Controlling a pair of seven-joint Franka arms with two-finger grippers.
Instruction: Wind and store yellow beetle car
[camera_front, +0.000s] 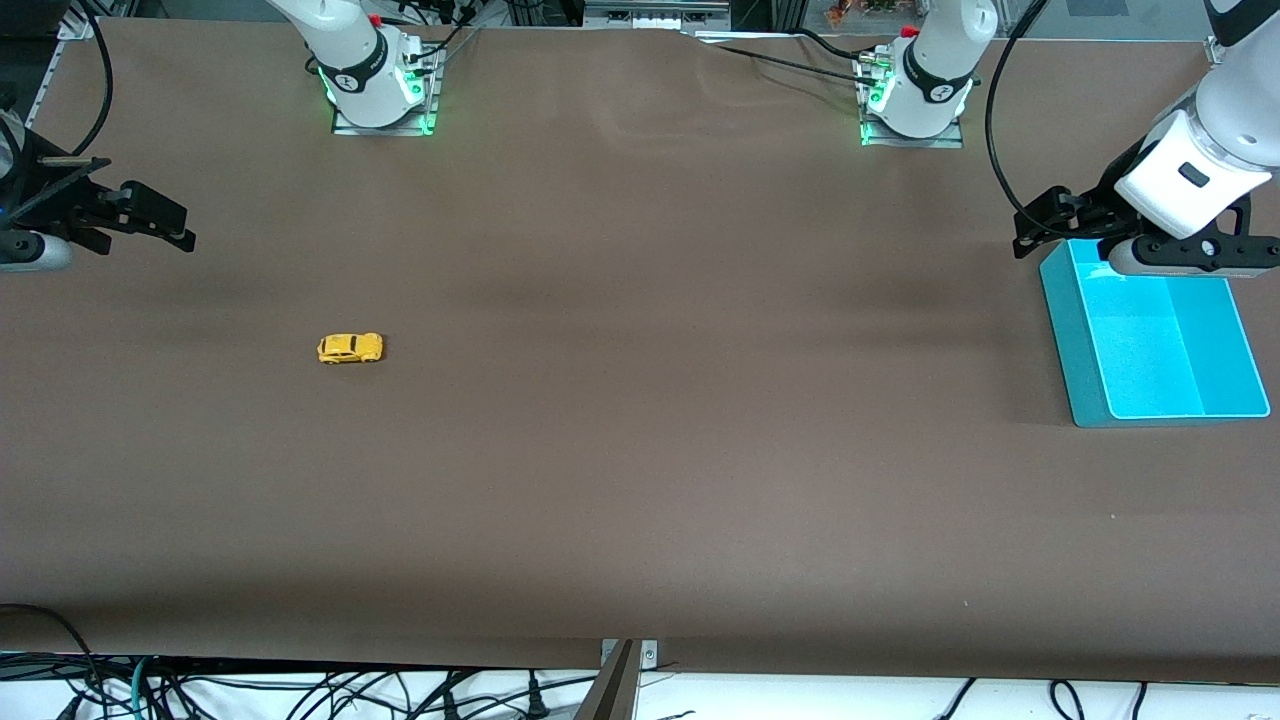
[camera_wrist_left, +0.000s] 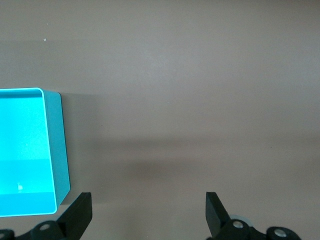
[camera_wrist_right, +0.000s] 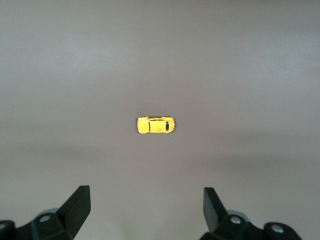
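Observation:
The yellow beetle car (camera_front: 350, 347) stands on its wheels on the brown table, toward the right arm's end. It also shows in the right wrist view (camera_wrist_right: 156, 125), well apart from the fingers. My right gripper (camera_front: 178, 225) (camera_wrist_right: 146, 195) is open and empty, up over the table's edge at the right arm's end. The teal tray (camera_front: 1065, 320) (camera_wrist_left: 56, 150) lies at the left arm's end and is empty. My left gripper (camera_front: 1035, 222) (camera_wrist_left: 147, 200) is open and empty, over the table beside the tray's corner that is farther from the front camera.
The two arm bases (camera_front: 380, 90) (camera_front: 915, 100) stand at the table's edge farthest from the front camera, with cables (camera_front: 780, 50) between them. More cables (camera_front: 300, 690) hang below the nearest edge. Bare brown table (camera_front: 700, 400) lies between the car and the tray.

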